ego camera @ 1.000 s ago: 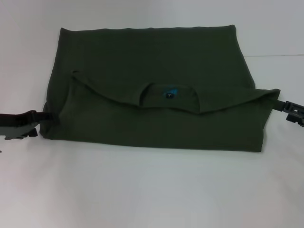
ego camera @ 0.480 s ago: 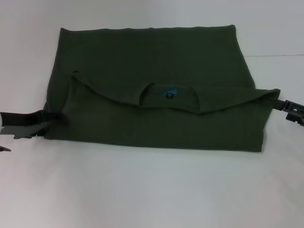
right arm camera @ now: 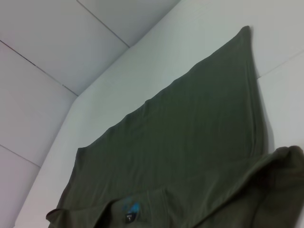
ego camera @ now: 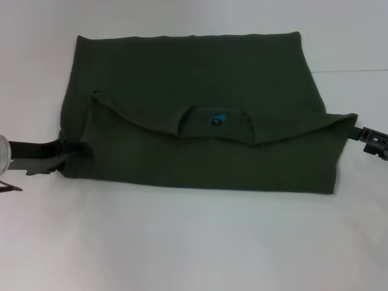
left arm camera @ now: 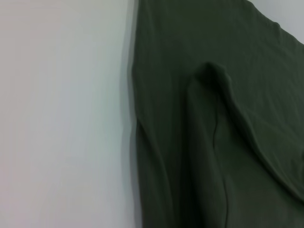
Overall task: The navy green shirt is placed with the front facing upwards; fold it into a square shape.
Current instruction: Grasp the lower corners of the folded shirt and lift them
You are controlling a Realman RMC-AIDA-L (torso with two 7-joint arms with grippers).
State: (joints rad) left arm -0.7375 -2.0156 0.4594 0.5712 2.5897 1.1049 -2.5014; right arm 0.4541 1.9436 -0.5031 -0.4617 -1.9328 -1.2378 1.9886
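from the head view, you see the navy green shirt lying on a white counter, already folded into a wide dark olive block. its near layer is doubled back toward you, with the round collar in the middle, showing a small black tag and blue print inside. the left claw sits at the shirt's left edge, its tips pushed into the fabric; you cannot tell how the tips are set. the right claw sits at the shirt's right corner, and whether it is clamped cannot be told either. against the picture from half a second ago, the left claw has slid further into the cloth, while the right claw is unchanged and the shirt's lower left edge has shifted slightly inward.

from the left wrist view, you see the shirt's edge against the counter, with a raised fold of cloth.

from the right wrist view, you see the shirt spread flat, the collar tag nearest.
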